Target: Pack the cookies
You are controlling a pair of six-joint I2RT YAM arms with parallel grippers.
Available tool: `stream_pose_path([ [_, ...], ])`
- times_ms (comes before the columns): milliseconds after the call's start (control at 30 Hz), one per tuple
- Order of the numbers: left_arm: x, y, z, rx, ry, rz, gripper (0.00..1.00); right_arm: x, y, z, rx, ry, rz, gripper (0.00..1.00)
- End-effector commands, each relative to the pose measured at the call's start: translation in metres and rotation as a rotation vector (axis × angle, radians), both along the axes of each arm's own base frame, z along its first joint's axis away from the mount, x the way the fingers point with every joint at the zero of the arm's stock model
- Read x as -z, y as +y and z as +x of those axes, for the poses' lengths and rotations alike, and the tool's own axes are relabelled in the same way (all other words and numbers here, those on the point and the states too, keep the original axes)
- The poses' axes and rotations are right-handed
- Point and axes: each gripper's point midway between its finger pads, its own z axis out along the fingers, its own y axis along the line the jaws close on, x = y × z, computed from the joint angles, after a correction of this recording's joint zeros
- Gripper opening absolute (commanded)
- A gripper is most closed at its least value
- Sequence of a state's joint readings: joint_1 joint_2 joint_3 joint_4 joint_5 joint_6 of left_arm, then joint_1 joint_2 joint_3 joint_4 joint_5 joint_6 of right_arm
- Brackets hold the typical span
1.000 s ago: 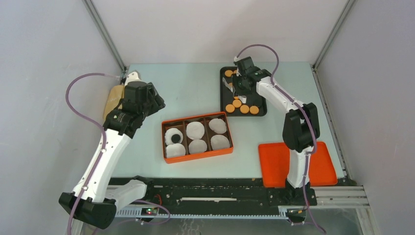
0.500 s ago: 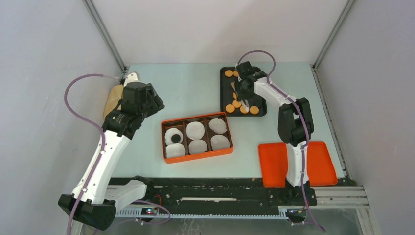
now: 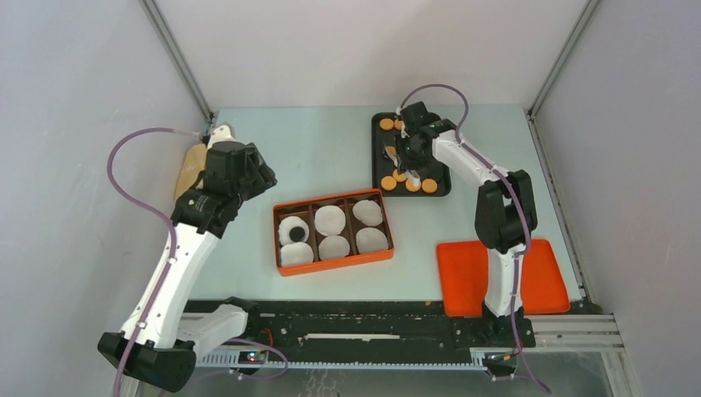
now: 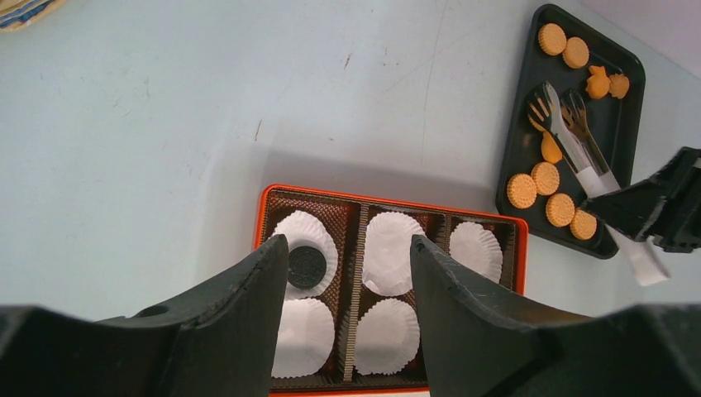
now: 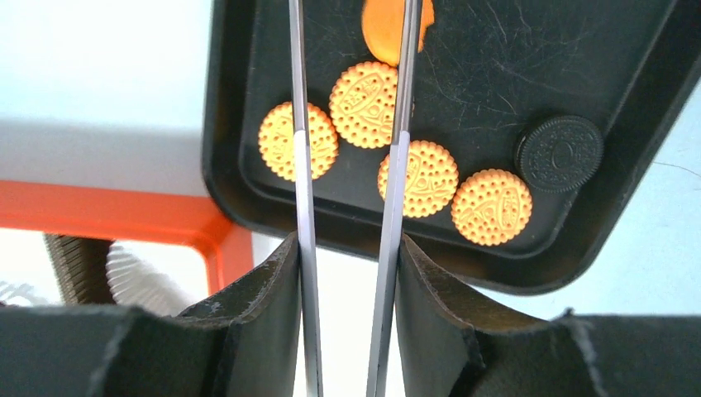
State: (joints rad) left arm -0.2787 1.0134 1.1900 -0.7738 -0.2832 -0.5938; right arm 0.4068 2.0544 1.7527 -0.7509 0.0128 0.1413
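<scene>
Because the right arm crosses the black tray in the overhead view, part of the tray's contents is hidden there. The tan object at the far left of the counter is half covered by the left arm and cannot be identified. From the right wrist, both blades of the tongs run out of the top edge, so their tips are cut off and contact with any cookie cannot be confirmed. An irregular orange piece at that edge is itself cropped. The right end effector is closed partway onto the tongs above the tray, a finger pressed against each blade. The cookies lie in the tray, round orange discs with one black cookie beside them. The left end effector stands wide open and empty, well above the orange box. White liner cups sit in the box, and one holds a black disc. The box's near edge is partly masked by the fingers in the left wrist view. An orange lid lies at the near right, partly behind the right arm.
</scene>
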Motion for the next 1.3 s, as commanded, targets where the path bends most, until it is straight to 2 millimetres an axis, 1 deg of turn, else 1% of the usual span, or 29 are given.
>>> stream_pose_path([
  [0, 0.000, 0.003, -0.004, -0.001, -0.012, -0.005, 0.61, -0.081, 0.012, -0.006, -0.016, -0.149, 0.087, 0.27],
  [100, 0.001, 0.004, -0.004, -0.009, -0.011, -0.001, 0.61, -0.105, 0.012, -0.015, -0.021, -0.208, 0.086, 0.27],
  [233, 0.005, 0.004, -0.002, -0.012, -0.001, 0.004, 0.61, -0.128, 0.017, -0.036, -0.046, -0.243, 0.098, 0.26],
  [333, 0.008, 0.005, 0.000, -0.017, 0.009, 0.010, 0.61, -0.141, 0.023, -0.059, -0.087, -0.264, 0.107, 0.26],
  [433, 0.013, 0.004, 0.003, -0.016, 0.020, 0.010, 0.60, -0.144, 0.026, -0.077, -0.105, -0.266, 0.104, 0.27],
  [533, 0.016, 0.001, 0.005, -0.005, 0.027, 0.001, 0.59, -0.138, 0.026, -0.083, -0.101, -0.261, 0.109, 0.27],
  [633, 0.017, -0.002, 0.005, 0.007, 0.033, -0.009, 0.58, -0.123, 0.016, -0.079, -0.064, -0.239, 0.078, 0.27],
  [700, 0.018, -0.001, 0.004, 0.004, 0.031, -0.009, 0.58, -0.112, 0.010, -0.074, -0.043, -0.225, 0.076, 0.28],
  [767, 0.018, -0.001, 0.003, 0.003, 0.029, -0.010, 0.59, -0.105, 0.008, -0.068, -0.033, -0.220, 0.082, 0.28],
  [967, 0.015, 0.000, 0.001, 0.001, 0.021, -0.011, 0.59, -0.092, 0.007, -0.049, -0.027, -0.213, 0.063, 0.32],
  [1100, 0.014, 0.001, -0.001, -0.002, 0.018, -0.010, 0.60, -0.076, 0.006, -0.037, -0.010, -0.193, 0.069, 0.33],
  [1233, 0.015, 0.002, -0.003, -0.002, 0.022, -0.008, 0.60, -0.065, 0.005, -0.031, 0.002, -0.175, 0.051, 0.35],
  [1267, 0.015, 0.003, -0.003, -0.004, 0.021, -0.007, 0.60, -0.064, 0.003, -0.029, 0.009, -0.178, 0.040, 0.37],
])
